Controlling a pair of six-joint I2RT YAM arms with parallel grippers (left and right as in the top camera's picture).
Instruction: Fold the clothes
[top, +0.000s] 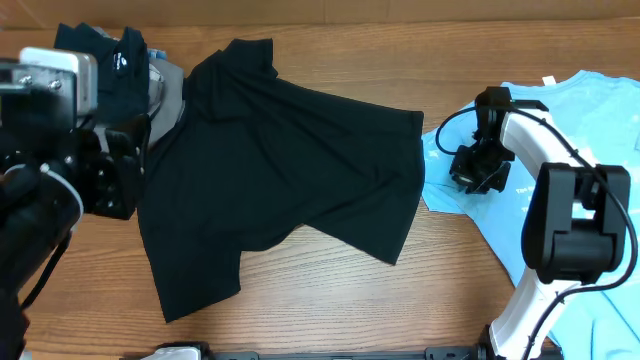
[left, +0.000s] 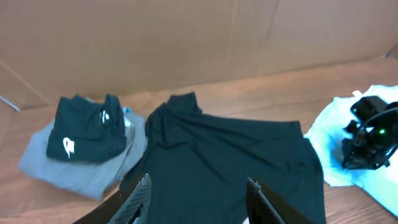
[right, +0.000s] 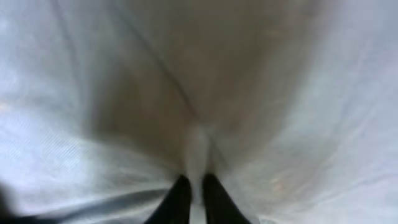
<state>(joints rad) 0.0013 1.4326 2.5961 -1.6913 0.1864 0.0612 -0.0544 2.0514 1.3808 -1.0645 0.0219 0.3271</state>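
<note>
The large black T-shirt (top: 290, 170) lies crumpled and partly spread across the middle of the wooden table, with one sleeve pointing to the back. It also shows in the left wrist view (left: 230, 162). Its neck label is not visible. My left gripper (top: 125, 165) is at the shirt's left edge, raised above it, open and empty (left: 198, 186). My right gripper (top: 478, 172) is off to the right of the black shirt, pressed down on a light blue shirt (top: 580, 130). It is shut on a pinched fold of that pale fabric (right: 194, 180).
A smaller black garment with a white swoosh (left: 84, 130) lies on a folded grey garment (left: 68, 171) at the back left, touching the black T-shirt's edge. The light blue shirt covers the right side of the table. A cardboard wall (left: 186, 43) stands behind.
</note>
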